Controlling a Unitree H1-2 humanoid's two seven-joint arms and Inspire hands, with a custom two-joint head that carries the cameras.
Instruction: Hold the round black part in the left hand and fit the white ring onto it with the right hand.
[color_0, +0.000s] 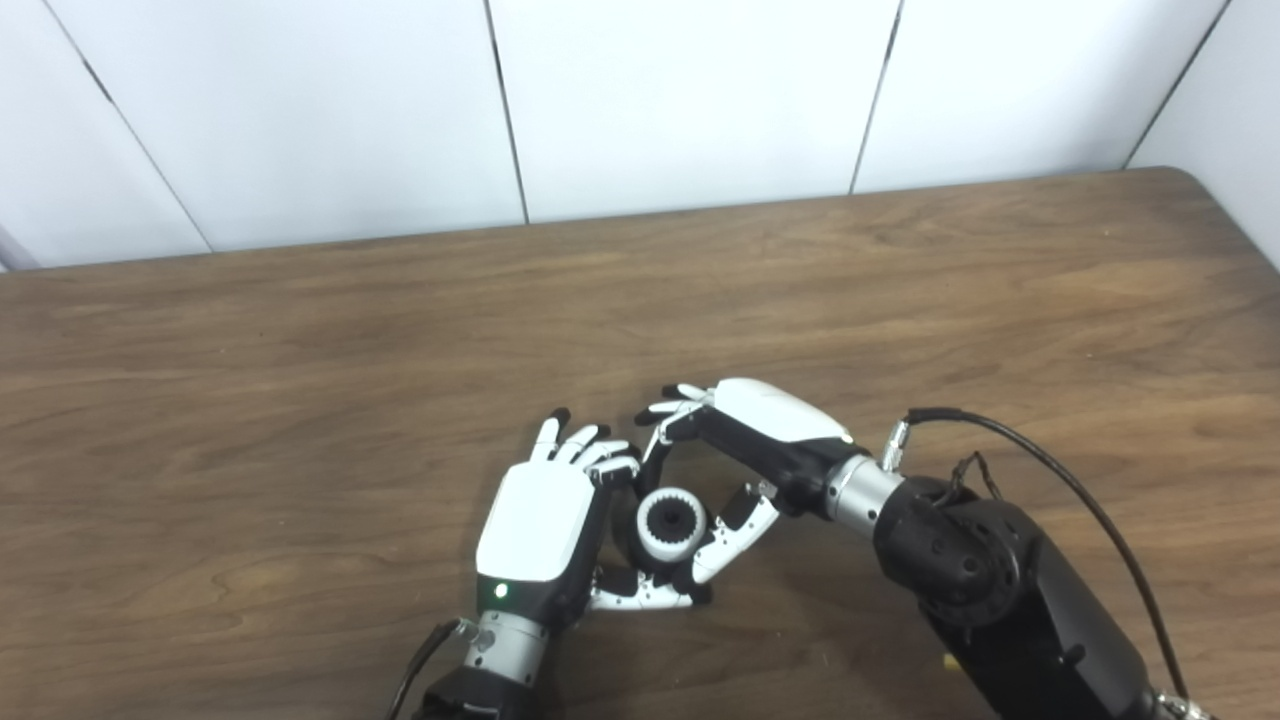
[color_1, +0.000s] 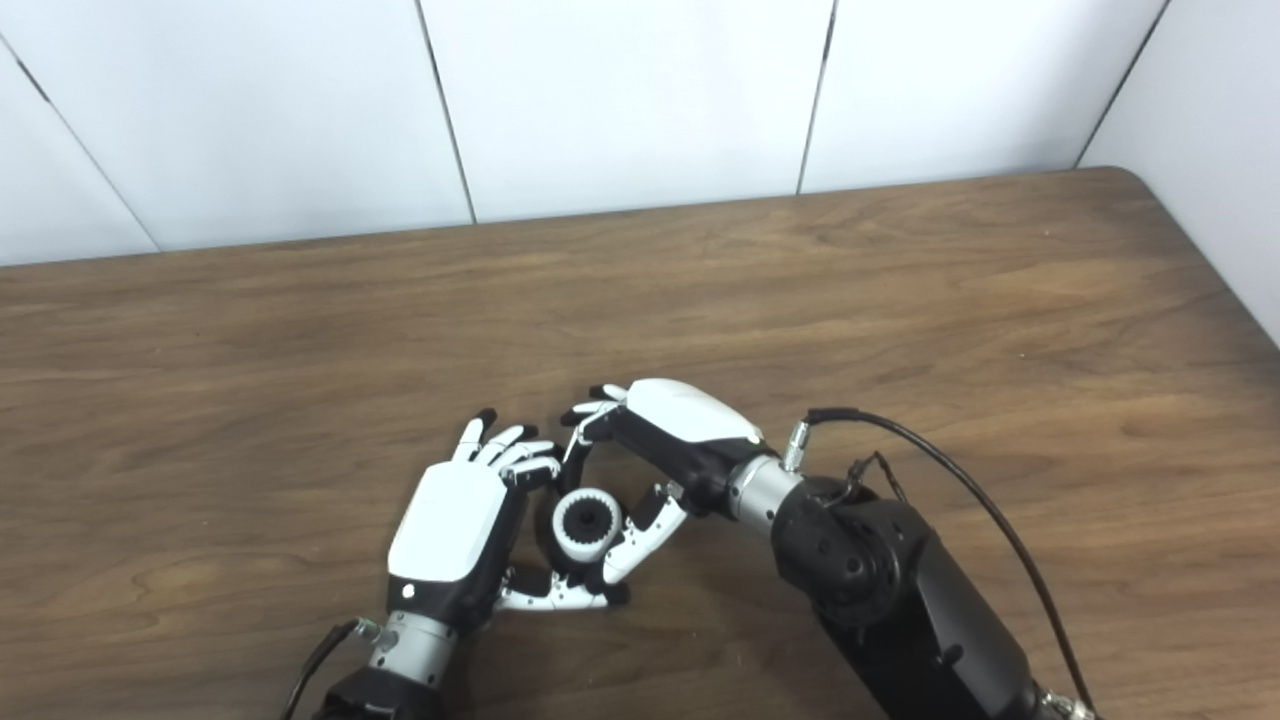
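The round black part shows as a dark toothed core with the white ring sitting around it. Both lie between my two hands near the table's front middle. My left hand cups the part from the left, back of the hand up, with its thumb stretched beneath the part. My right hand arches over from the right. Its thumb presses the ring's right side, and a finger reaches down behind the ring. How deep the ring sits on the part is hidden.
The wooden table runs back to a white panelled wall. Its right rear corner is rounded. A black cable loops off my right forearm. Nothing else lies on the table.
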